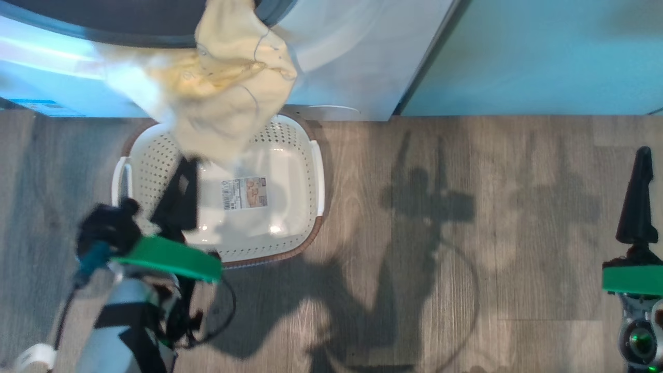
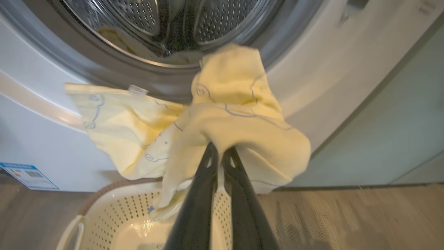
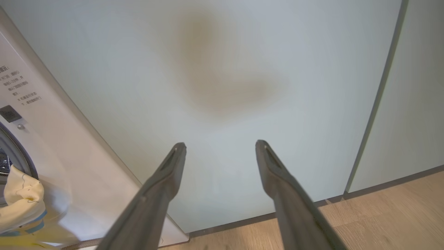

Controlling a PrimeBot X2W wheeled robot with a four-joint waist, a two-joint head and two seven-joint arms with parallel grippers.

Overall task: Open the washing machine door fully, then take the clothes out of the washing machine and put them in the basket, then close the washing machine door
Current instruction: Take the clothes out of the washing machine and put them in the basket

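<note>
Clamping shut on the clothes [image 2: 236, 114], the left gripper [image 2: 221, 149] holds them above the basket [image 2: 114, 211]. The right gripper [image 3: 220, 144] hangs with fingers spread apart.

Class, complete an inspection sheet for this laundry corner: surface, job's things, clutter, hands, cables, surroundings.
Surface: wood-look floor, shadows across it.
Job's things: yellow clothes draped out of the washing machine opening, hanging down over the basket.
Clutter: nothing seen.
Hands: left hand shut on the clothes; right hand open, empty.
Cables: black cable looping beside the left forearm.
Surroundings: pale wall panels right of the machine.
</note>
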